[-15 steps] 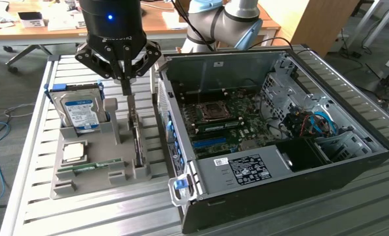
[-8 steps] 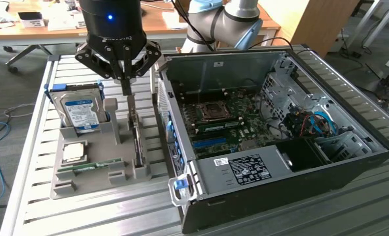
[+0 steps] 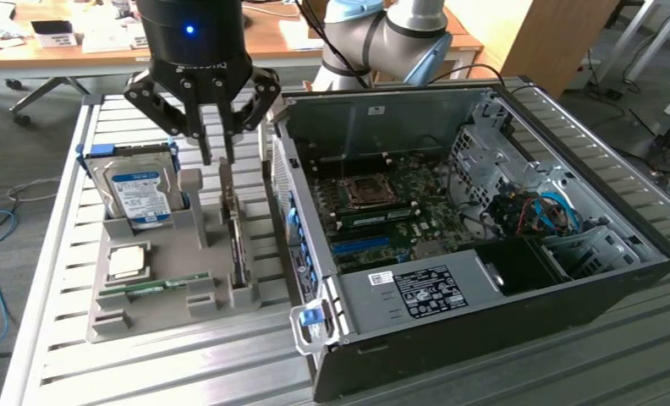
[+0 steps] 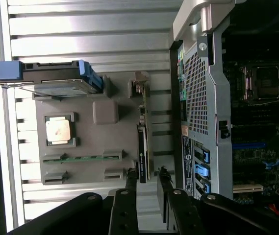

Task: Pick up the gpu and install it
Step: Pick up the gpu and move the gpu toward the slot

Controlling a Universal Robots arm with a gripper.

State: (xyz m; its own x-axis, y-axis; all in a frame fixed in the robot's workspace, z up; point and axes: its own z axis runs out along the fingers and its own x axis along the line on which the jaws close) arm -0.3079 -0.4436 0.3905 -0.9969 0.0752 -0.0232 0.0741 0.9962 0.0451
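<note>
Tool (image 3: 217, 159) hovers with fingers slightly parted, holding nothing. The gpu (image 3: 236, 233), a thin dark card with a silver end bracket, stands on edge in the grey moulded tray (image 3: 172, 254), just below. Judgement: fingers should straddle the top edge squarely, clear of the slot posts.

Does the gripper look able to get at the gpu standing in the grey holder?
Probably yes: the gripper hangs open above the gpu, whose upper edge stands bare in the grey holder. The computer case sits close beside it, leaving little room.
</note>
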